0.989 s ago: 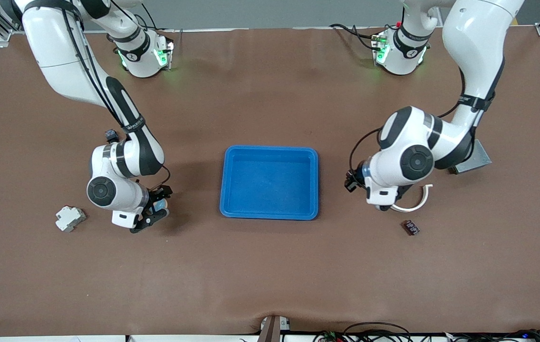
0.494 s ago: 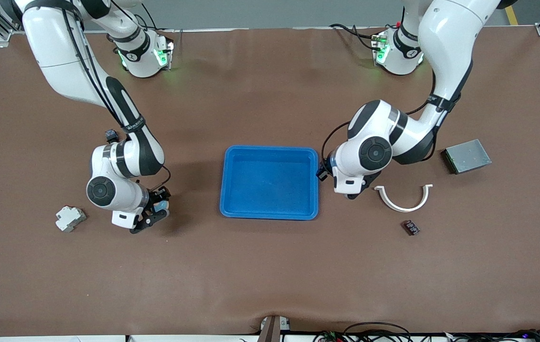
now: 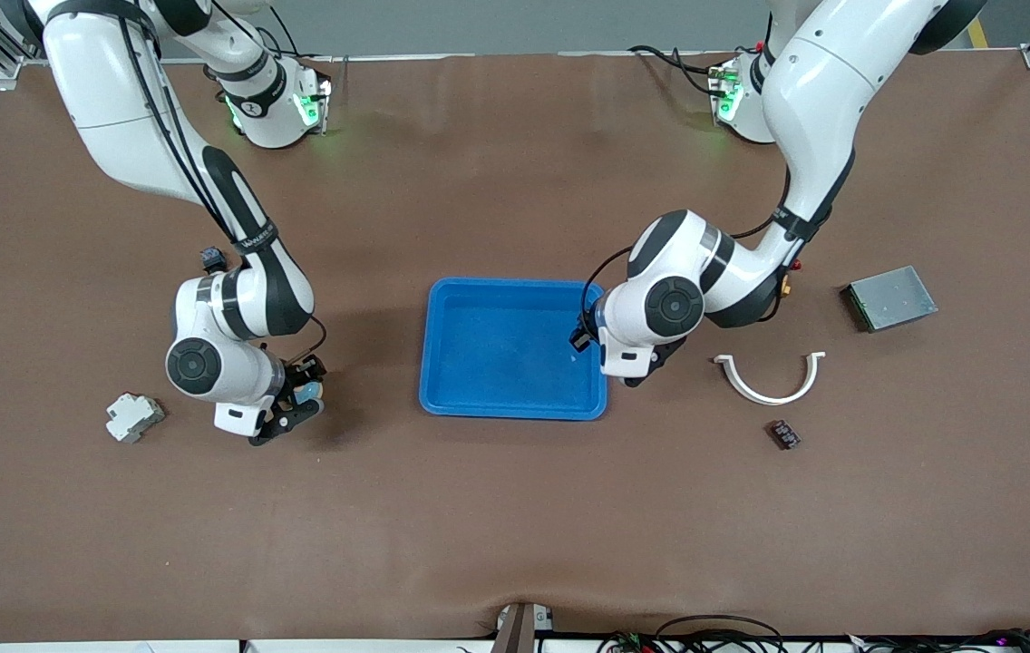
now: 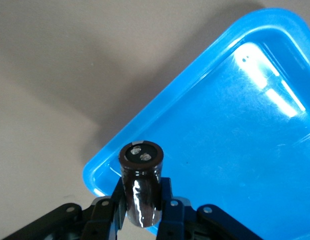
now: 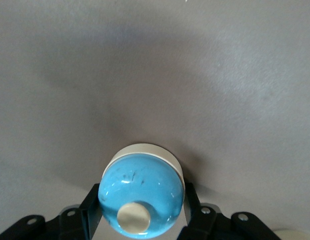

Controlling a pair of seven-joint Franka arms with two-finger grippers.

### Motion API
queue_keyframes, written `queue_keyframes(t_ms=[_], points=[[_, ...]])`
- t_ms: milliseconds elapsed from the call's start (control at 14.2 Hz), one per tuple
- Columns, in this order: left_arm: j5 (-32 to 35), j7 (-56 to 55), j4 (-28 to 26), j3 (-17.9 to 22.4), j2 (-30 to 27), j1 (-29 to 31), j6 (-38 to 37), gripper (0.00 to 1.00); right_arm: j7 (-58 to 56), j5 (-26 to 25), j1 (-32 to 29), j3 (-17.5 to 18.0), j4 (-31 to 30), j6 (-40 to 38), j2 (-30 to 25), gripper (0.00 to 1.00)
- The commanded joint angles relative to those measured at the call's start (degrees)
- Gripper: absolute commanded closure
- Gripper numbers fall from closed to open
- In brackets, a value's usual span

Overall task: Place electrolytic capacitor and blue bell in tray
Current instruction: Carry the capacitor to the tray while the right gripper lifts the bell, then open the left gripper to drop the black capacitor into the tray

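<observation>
Brown desk (image 3: 515, 508) surface is carrying the blue tray (image 3: 515, 410) at its centre. Left gripper (image 4: 141, 212) is clamping the capacitor (image 4: 141, 182) over the tray's rim at the left arm's end. Right gripper (image 5: 140, 215) is clamping the bell (image 5: 141, 194), which is sitting on the desk near the right arm's end, well apart from the tray. Grey box (image 3: 891, 297), white clip (image 3: 769, 381), a small dark part (image 3: 784, 434) and a white block (image 3: 133, 416) are lying elsewhere.
</observation>
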Motion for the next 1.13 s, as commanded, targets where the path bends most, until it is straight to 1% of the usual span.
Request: queue_keyframes(t_ms=[0, 71, 353, 424, 494, 565, 636, 706, 847, 1059], points=[[-1.11, -0.55, 1.26, -0.03, 1.95, -1.44, 2.3, 1.0, 3.84, 2.81, 0.32, 0.04, 0.98, -5.46, -2.78, 0.8], [-1.11, -0.55, 1.17, -0.03, 2.83, -1.79, 2.66, 1.0, 6.91, 3.69, 1.19, 0.04, 0.9, -6.69, -3.84, 0.8], [-1.02, -0.64, 1.26, 0.06, 5.03, -2.67, 4.24, 1.0, 22.1, 4.39, 5.84, 0.12, 0.46, -10.56, -7.71, 0.8], [-1.02, -0.64, 1.08, 0.15, 5.21, -2.67, 4.24, 0.94, 25.8, 5.27, 7.33, 0.12, 0.46, -11.09, -8.5, 0.8], [-1.02, -0.64, 1.0, 0.15, 5.47, -2.67, 4.24, 0.8, 29.23, 6.23, 8.65, 0.12, 0.37, -11.19, -9.12, 0.8], [-1.02, -0.73, 0.73, 0.24, 5.74, -2.67, 4.24, 0.55, 33.44, 6.42, 10.23, 0.12, 0.28, -11.19, -9.56, 0.8], [-1.02, -0.73, 0.56, 0.41, 5.74, -2.67, 4.24, 0.04, 38.09, 6.42, 12.16, 0.12, 0.37, -11.01, -9.65, 0.8], [-0.85, -0.73, 0.64, 0.41, 5.57, -2.67, 4.24, 0.0, 43.36, 6.42, 14.53, 0.12, 0.37, -10.49, -9.74, 0.8], [-0.93, -0.73, 1.08, 0.41, 4.95, -2.32, 3.81, 0.0, 52.51, 6.42, 18.75, 0.04, 0.37, -8.04, -9.56, 0.8], [-0.67, -0.73, 1.17, 0.41, 2.32, -1.27, 0.57, 0.0, 59.48, 6.42, 22.11, 0.04, 0.37, -5.04, -9.21, 0.8]])
